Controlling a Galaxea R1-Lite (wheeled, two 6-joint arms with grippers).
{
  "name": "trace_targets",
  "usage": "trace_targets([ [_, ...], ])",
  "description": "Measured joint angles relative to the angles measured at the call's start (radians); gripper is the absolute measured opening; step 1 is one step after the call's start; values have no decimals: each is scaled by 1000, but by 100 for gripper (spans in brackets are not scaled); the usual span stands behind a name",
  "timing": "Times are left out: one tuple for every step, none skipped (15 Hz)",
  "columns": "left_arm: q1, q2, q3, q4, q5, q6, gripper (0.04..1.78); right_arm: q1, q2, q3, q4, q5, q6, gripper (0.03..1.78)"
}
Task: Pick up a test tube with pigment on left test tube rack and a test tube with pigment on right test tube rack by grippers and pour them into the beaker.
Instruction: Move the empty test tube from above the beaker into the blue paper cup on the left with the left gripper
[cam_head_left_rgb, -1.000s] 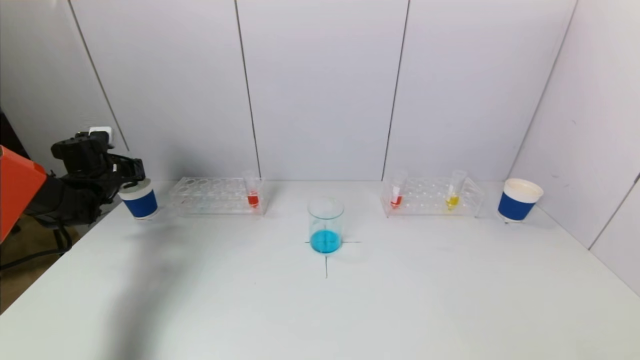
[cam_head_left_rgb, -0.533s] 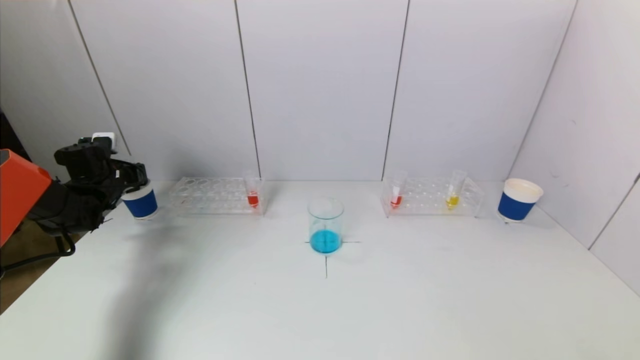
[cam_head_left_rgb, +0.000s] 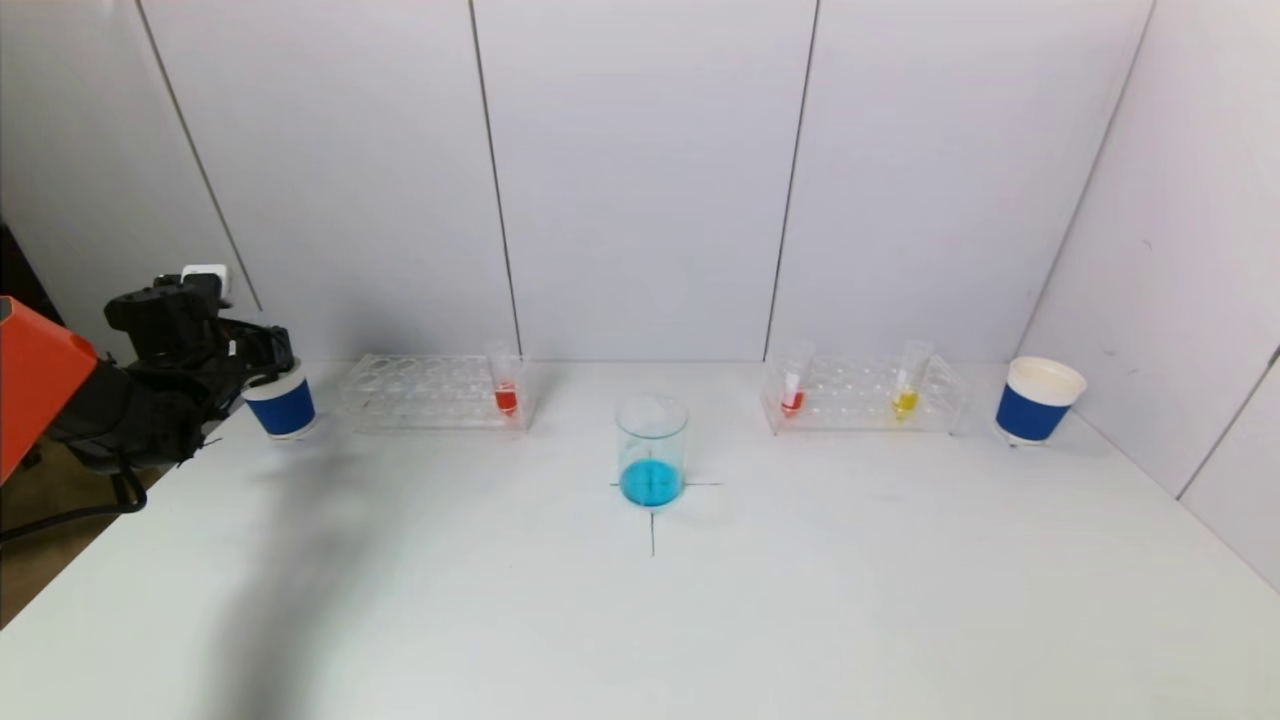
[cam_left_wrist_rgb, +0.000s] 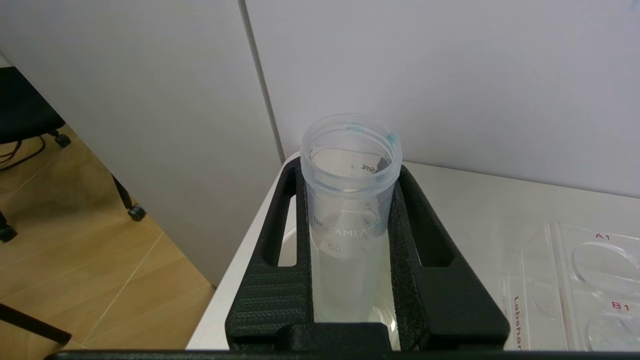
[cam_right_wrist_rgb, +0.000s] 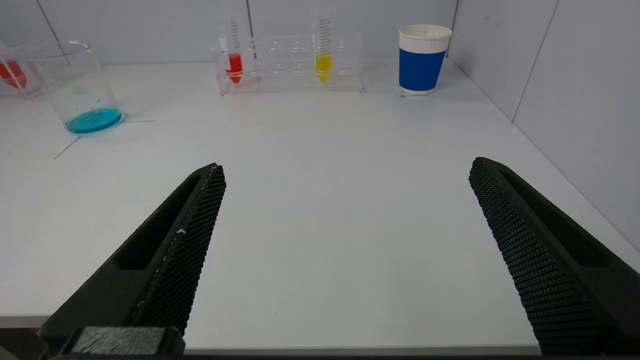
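My left gripper (cam_head_left_rgb: 268, 352) is at the table's far left, shut on an empty clear test tube (cam_left_wrist_rgb: 350, 210) that it holds upright over the left blue paper cup (cam_head_left_rgb: 281, 405). The cup's white rim (cam_left_wrist_rgb: 286, 245) shows under the tube. The left rack (cam_head_left_rgb: 420, 392) holds one red tube (cam_head_left_rgb: 506, 386). The right rack (cam_head_left_rgb: 865, 395) holds a red tube (cam_head_left_rgb: 792, 390) and a yellow tube (cam_head_left_rgb: 906, 390). The beaker (cam_head_left_rgb: 651, 450) with blue liquid stands at the table's centre. My right gripper (cam_right_wrist_rgb: 347, 167) is open and empty above the near table edge, out of the head view.
A second blue paper cup (cam_head_left_rgb: 1037, 400) stands at the far right, beside the right rack and near the side wall. White wall panels close the back and right. The table's left edge drops to a wooden floor (cam_left_wrist_rgb: 75, 280) with chair legs.
My left arm has dropped slightly and shifted a little to the right over the left cup, still holding the tube. Nothing else has moved.
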Motion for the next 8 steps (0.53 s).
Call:
trace_targets([
  [0,-2,2,0,0,0,45,0,0,0,0,0,0,177],
  [0,-3,4,0,0,-1,45,0,0,0,0,0,0,177],
  [0,-5,4,0,-1,-1,45,0,0,0,0,0,0,177],
  [0,-7,4,0,0,-2,45,0,0,0,0,0,0,177],
  [0,-9,5,0,-1,-2,45,0,0,0,0,0,0,177],
  [0,-11,5,0,-1,-2,47,0,0,0,0,0,0,177],
  [0,-14,8,0,-4,-2,50,0,0,0,0,0,0,177],
  [0,-17,13,0,-4,-2,56,1,0,0,0,0,0,177],
])
